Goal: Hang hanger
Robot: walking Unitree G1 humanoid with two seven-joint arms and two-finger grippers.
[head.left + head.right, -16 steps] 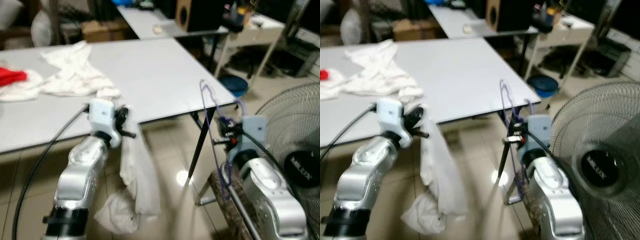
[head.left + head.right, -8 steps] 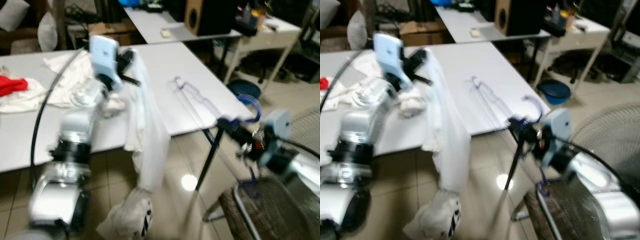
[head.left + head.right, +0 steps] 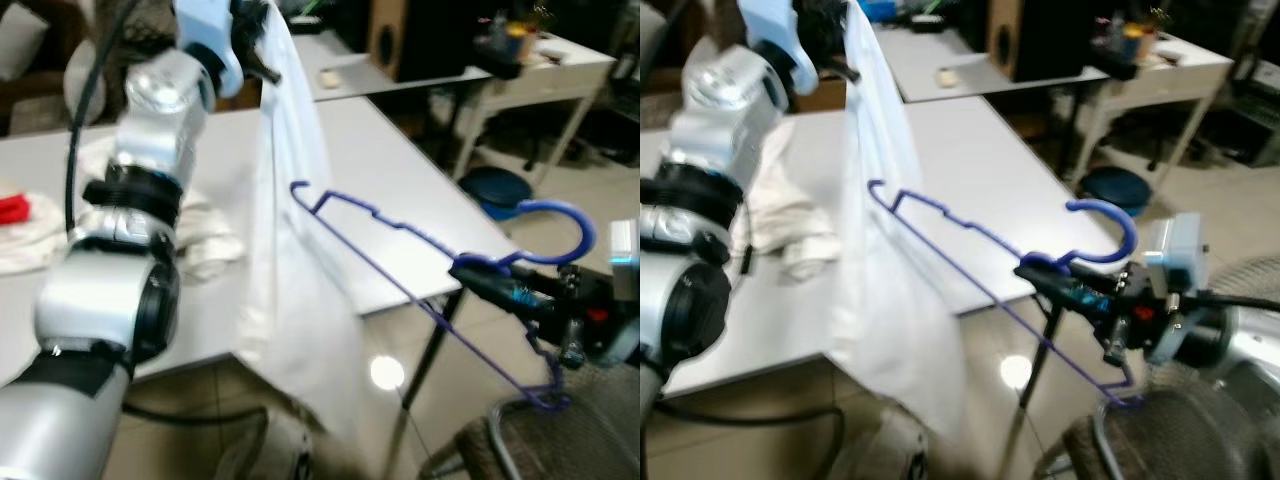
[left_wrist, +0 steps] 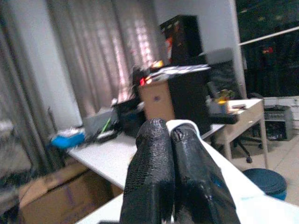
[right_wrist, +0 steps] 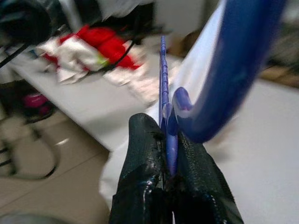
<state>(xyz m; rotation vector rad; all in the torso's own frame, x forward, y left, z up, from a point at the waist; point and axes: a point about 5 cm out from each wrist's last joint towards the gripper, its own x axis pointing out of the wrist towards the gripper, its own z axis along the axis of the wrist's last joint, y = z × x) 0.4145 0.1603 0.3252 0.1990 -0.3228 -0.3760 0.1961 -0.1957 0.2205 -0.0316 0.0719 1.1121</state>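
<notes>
Left eye view: left claw (image 3: 262, 28) raised high, pinching white garment (image 3: 300, 260) above the surface (image 3: 400, 190).
Right claw (image 3: 478, 279) outstretched, clamped on blue hanger (image 3: 400, 275); red cloth (image 5: 105, 39) visible from right wrist.

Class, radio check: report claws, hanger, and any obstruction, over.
Left claw shut on white garment, held high. Right claw shut on blue hanger, its tip against the cloth. Table edge and fan grille close by.
</notes>
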